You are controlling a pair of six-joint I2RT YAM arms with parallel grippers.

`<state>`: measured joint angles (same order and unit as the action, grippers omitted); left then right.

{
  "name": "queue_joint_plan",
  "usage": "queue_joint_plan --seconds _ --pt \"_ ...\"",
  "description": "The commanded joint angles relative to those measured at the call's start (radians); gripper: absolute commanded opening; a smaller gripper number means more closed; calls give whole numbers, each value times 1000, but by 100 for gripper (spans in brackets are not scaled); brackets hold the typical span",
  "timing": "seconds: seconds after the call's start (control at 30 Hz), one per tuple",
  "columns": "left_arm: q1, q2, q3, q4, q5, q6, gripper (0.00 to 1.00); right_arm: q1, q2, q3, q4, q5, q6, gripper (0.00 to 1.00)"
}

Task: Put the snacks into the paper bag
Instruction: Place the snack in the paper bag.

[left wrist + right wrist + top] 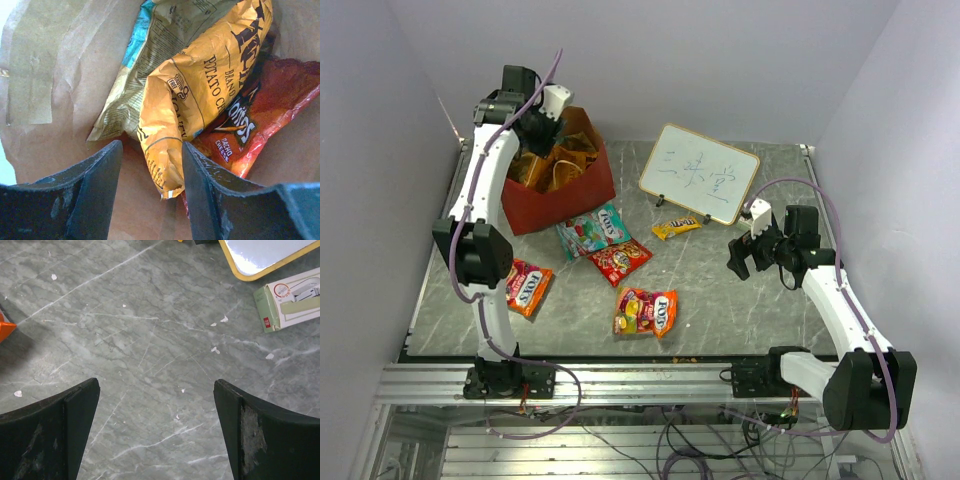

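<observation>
The paper bag, red outside and brown inside, stands at the back left. My left gripper hangs over its mouth, open. Inside lie an orange potato chip bag, a tan chip bag and a red Doritos bag. The orange bag's lower corner hangs loose between the open fingers. On the table lie a teal pack, a red pack, two orange Fox's packs and a yellow candy. My right gripper is open over bare table.
A whiteboard with writing leans at the back middle, its yellow edge in the right wrist view. A small white box lies beside it. Walls close in the table on three sides.
</observation>
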<state>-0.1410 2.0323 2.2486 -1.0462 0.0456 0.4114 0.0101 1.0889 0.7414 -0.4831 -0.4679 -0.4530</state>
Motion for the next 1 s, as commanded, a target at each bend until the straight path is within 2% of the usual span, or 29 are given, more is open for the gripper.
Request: queue_joint_plan --seconds 0.0,0.27,0.5,0.73,0.97 --pt "4 -75 3 1 31 -23 62 -8 3 -8 8 -12 -8 98" --pt "4 -115 -77 12 31 -34 60 -7 2 -8 6 -15 -10 98" --pt "6 -92 -114 16 12 -19 51 -7 -4 -8 6 -17 -9 98" --pt "9 -76 -165 22 -46 -6 32 -7 -12 -11 5 -21 -12 98" --pt "18 -77 -237 44 -145 20 28 -6 -12 -11 5 -24 -11 98"
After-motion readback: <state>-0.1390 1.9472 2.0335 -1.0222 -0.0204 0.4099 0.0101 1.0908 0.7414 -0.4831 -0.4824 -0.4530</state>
